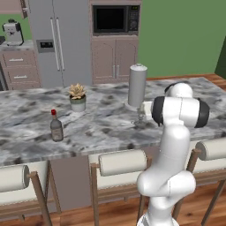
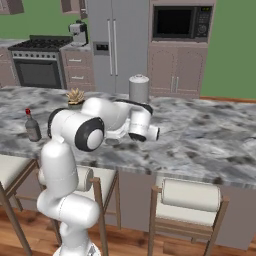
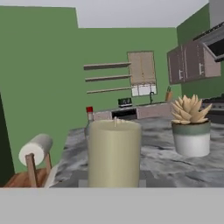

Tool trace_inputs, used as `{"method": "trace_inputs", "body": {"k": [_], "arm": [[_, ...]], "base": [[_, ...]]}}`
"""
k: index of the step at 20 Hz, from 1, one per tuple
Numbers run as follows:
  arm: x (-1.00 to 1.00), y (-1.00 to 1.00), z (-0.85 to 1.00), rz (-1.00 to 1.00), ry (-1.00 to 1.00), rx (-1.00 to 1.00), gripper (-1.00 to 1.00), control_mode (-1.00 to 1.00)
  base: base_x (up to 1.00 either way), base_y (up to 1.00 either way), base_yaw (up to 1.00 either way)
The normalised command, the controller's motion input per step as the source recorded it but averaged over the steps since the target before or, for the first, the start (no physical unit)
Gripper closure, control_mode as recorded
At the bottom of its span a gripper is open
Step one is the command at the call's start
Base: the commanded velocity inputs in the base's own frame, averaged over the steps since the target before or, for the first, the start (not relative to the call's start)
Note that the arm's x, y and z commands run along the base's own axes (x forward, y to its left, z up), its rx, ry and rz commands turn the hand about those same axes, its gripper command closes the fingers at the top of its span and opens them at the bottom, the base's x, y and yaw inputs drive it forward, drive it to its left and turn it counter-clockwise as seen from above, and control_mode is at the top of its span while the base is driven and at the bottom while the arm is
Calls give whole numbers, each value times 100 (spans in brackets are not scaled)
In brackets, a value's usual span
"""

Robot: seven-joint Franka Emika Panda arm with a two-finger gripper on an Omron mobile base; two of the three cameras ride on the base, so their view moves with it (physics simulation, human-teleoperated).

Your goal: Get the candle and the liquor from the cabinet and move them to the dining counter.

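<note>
The pale cream candle point(image 3: 114, 153) stands close up in the hand view, between the fingers of my gripper point(image 3: 114, 183), which is shut on it low down. From the left base view its grey candlestick point(image 1: 141, 117) rests on or just above the marbled dining counter point(image 1: 106, 128), half hidden behind my arm. The liquor point(image 1: 56, 126), a small grey-brown bottle with a red cap, stands upright on the counter's near left part point(image 2: 32, 126), well apart from the candle. Mauve-brown wall cabinets point(image 3: 190, 65) hang on the far wall.
A potted succulent point(image 1: 77, 97) and a tall grey cylinder roll point(image 1: 137, 84) stand on the counter beyond the candle. Cushioned wooden stools point(image 1: 122, 162) line the counter's near edge. Fridge point(image 1: 59, 39), microwave point(image 1: 115, 19) and stove point(image 2: 37, 67) stand at the back.
</note>
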Motion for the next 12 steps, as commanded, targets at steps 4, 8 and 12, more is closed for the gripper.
{"method": "trace_inputs", "body": {"k": [4,8,12], "arm": [[7,25,-14,-12,0,0,100,-100],[13,13,-25,-13,0,-1,100,-100],[19,12,-20,-12,0,-1,100,-100]], "base": [[0,0,0],[0,0,0],[0,0,0]]}}
